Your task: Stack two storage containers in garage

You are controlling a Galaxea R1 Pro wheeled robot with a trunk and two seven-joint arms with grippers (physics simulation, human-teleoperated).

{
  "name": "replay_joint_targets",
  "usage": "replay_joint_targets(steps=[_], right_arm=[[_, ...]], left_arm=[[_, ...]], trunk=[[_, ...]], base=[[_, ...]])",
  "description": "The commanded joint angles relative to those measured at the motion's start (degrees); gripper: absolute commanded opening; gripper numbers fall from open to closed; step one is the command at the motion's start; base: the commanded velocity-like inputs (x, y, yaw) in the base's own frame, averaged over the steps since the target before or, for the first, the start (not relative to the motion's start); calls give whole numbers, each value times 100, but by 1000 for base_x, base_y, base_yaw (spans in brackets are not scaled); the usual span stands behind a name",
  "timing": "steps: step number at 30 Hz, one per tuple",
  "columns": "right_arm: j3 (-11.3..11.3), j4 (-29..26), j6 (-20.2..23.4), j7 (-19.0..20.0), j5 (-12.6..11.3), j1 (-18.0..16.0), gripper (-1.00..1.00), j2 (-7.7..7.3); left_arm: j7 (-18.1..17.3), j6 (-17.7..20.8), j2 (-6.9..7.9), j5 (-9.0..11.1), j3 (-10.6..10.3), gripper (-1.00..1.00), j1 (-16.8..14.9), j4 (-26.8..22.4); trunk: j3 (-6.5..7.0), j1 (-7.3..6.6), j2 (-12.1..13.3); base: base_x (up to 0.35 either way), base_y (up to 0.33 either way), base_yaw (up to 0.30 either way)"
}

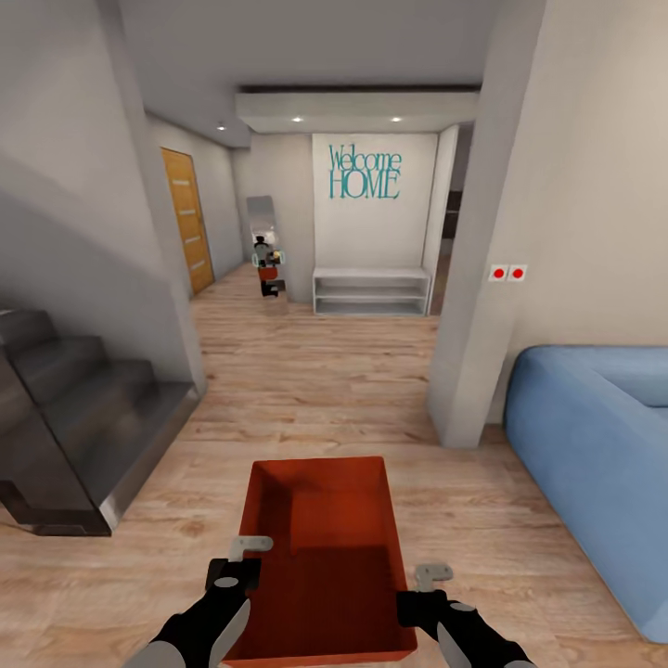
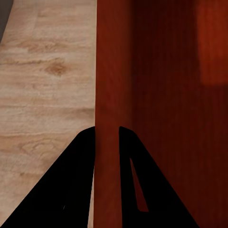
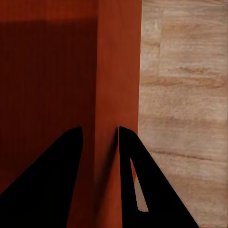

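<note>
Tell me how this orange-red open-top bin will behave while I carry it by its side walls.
The orange-red open-top bin probably stays stiff: its walls look straight. Empty and shallow, it is likely light. Held by the left tool and right tool on thin opposite walls, it may slip or pitch forward.

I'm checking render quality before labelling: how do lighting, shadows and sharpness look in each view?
Head view: evenly lit and sharp, two ceiling spotlights glowing; the storage container has a darker shaded near half. Left wrist view: left gripper fingers are featureless black silhouettes astride the bin wall. Right wrist view: right gripper likewise; shadow covers the bin's ribbed bottom, wood floor bright.
</note>
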Motion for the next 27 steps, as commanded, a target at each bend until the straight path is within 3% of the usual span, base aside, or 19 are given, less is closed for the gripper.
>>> replay_joint_targets(steps=[1,27], right_arm=[[-52,-281,35,32,39,-5,-100,-16],[-52,-281,35,31,39,-3,-100,-9]], left_arm=[[53,33,10,203,-172,-100,0,11],[56,31,15,212,-155,-100,0,11]], trunk=[[-7,4,-4],[-7,4,-4]], base=[[341,0,0],[341,0,0]])
